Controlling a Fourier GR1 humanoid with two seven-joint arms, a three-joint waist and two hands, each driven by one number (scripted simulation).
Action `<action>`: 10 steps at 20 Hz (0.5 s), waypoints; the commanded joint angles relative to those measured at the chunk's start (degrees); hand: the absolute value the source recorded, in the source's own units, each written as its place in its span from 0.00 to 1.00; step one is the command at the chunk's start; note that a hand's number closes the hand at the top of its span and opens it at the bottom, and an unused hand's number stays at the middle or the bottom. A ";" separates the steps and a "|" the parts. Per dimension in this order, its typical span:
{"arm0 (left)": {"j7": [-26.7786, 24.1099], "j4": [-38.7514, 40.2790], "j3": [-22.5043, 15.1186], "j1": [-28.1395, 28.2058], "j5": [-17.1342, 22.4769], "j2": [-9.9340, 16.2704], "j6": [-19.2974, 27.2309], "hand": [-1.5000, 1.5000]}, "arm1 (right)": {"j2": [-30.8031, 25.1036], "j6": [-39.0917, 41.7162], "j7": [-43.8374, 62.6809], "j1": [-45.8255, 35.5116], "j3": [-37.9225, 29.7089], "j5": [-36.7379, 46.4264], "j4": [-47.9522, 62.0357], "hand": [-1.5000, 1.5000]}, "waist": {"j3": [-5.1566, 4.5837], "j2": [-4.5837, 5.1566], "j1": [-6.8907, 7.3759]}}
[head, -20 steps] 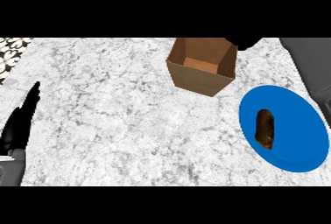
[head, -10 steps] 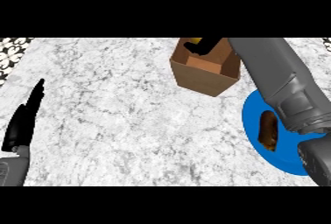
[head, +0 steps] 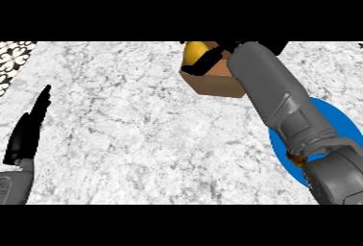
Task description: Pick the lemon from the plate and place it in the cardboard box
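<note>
The yellow lemon (head: 193, 52) shows at the view's top edge, right over the open cardboard box (head: 212, 82). Black fingers of my right hand (head: 211, 57) curl round it, and most of the hand is hidden past the top edge and behind the forearm. My grey right forearm (head: 276, 101) runs from the lower right corner up to the box and covers much of the blue plate (head: 339, 124). Far from all this, my left hand (head: 28, 130) rests at the left edge, open with its fingers straight and pointing up.
A small brown thing (head: 297, 158) peeks out on the plate beside my right forearm. The counter (head: 135, 129) is white marble. A black-and-white patterned patch (head: 14, 54) lies at the top left corner.
My right arm has reached further over the box, and the lemon now shows in its fingers above the box's opening. The left hand has stayed where it was.
</note>
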 commanded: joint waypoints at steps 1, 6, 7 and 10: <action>-0.82 0.94 0.93 -1.07 0.95 0.72 -1.25 0.50 | 1.89 -0.75 0.89 1.69 -0.23 -0.04 1.51 0.00 | 0.00 0.53 0.55; 1.93 1.12 -0.13 -1.95 -0.46 -0.90 0.07 0.50 | 1.13 -0.90 -3.22 1.56 -3.14 -3.03 -1.17 0.00 | 0.04 0.29 -0.13; 2.00 -0.15 0.58 -1.75 0.57 0.29 -1.32 0.50 | 0.96 -0.34 -3.74 0.81 -4.05 -3.95 -1.54 0.00 | 0.05 0.26 0.29; 0.85 1.67 0.35 -2.54 -0.85 -0.70 0.58 0.50 | 0.85 -1.04 -6.29 1.88 -6.98 -6.95 -2.60 0.00 | 0.04 0.17 -0.69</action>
